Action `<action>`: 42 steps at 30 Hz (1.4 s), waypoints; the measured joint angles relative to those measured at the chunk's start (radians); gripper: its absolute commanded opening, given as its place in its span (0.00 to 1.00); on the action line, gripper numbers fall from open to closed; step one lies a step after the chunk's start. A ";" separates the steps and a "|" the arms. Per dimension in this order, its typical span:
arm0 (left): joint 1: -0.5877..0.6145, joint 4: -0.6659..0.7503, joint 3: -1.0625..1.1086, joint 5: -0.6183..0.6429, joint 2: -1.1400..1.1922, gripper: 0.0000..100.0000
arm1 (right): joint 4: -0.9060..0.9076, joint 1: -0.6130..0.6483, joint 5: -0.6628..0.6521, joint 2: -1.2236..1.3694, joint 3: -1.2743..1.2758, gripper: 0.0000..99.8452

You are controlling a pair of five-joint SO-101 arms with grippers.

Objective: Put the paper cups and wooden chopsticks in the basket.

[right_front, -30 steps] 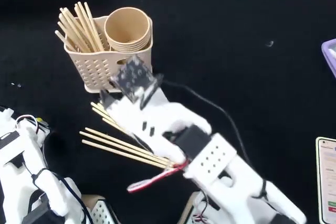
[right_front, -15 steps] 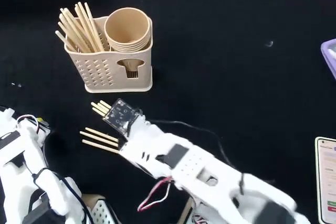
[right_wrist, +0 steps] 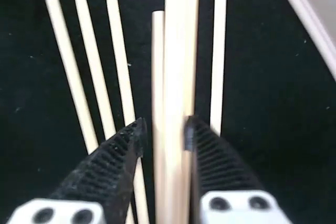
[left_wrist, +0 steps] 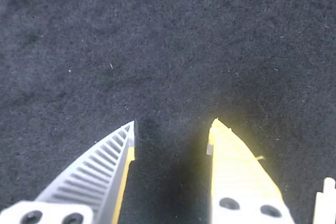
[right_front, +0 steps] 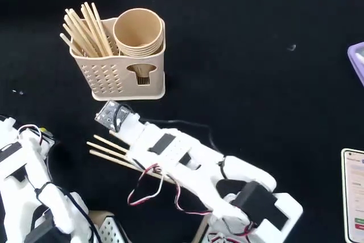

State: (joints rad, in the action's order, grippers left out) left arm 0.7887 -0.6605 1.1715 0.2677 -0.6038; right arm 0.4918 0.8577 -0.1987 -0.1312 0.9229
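Observation:
A beige basket [right_front: 122,78] at the back left holds stacked paper cups [right_front: 138,29] and a bunch of wooden chopsticks [right_front: 85,27]. Several more chopsticks [right_front: 105,151] lie on the black cloth in front of it. My right arm stretches low over them, its gripper [right_front: 116,126] at their far ends. In the right wrist view the gripper [right_wrist: 164,121] is open around two chopsticks [right_wrist: 176,66], and other chopsticks [right_wrist: 89,61] lie on the cloth beside them. My left gripper [left_wrist: 172,129] is open over bare cloth, with its arm [right_front: 25,186] at the front left.
A purple object [right_front: 357,55] pokes in at the right edge, and a flat card-like item [right_front: 354,192] lies lower on that side. Red and black cables [right_front: 151,189] hang off the right arm. Black cloth covers the table's middle and right.
My right arm has dropped from beside the basket down and to the left onto the chopsticks lying on the table. The left arm has stayed still.

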 measured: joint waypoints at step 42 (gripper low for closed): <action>0.000 0.000 0.000 0.000 0.000 0.22 | 0.175 -0.020 -0.058 -0.011 -0.066 0.01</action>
State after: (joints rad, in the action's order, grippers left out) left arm 0.7887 -0.6605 1.1715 0.2677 -0.6038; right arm 0.6667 0.8378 -0.2570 -0.1419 0.8569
